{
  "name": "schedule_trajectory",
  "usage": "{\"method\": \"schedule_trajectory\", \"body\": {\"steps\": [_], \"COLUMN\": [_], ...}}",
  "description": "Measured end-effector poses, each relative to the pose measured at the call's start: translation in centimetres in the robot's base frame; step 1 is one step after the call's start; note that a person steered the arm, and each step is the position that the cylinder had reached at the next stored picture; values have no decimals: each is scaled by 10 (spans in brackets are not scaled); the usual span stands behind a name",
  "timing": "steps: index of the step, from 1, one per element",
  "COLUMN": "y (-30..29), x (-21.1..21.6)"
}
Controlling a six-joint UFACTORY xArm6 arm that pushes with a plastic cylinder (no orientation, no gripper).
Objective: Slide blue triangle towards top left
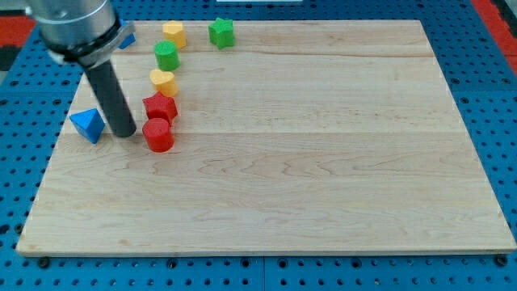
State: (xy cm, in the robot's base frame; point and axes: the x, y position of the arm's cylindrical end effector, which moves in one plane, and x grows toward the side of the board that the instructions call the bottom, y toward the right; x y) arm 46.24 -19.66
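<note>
Rod tip beside the blue triangle at the left edge of the wooden bench.

The pale wooden bench [307, 162] fills most of the frame, lying on a blue pegboard [493, 97]. The dark rod comes down from the upper left, and my tip [125, 133] rests on the wood just to the right of the blue triangle [87, 124], close to it or touching; I cannot tell which. There are no fingers on this arm, only the rod, so nothing is spread or pinched. Right of the tip stand a red cylinder [158, 135] and, touching it above, a red star [160, 107]. Further up the column come a yellow heart [162, 81], a green block [166, 55] and a yellow block [174, 34]. A green star [220, 32] sits apart near the top edge. Another blue block [126, 40] peeks from behind the arm in the upper left.
</note>
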Motion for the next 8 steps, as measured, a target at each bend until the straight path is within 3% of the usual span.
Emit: {"method": "schedule_trajectory", "body": {"steps": [1, 2, 3, 4, 5, 6, 7, 8], "y": [-23, -46, -17, -19, -16, -57, -74, -20], "x": [34, -13, -23, -67, -52, -26, -29, -54]}}
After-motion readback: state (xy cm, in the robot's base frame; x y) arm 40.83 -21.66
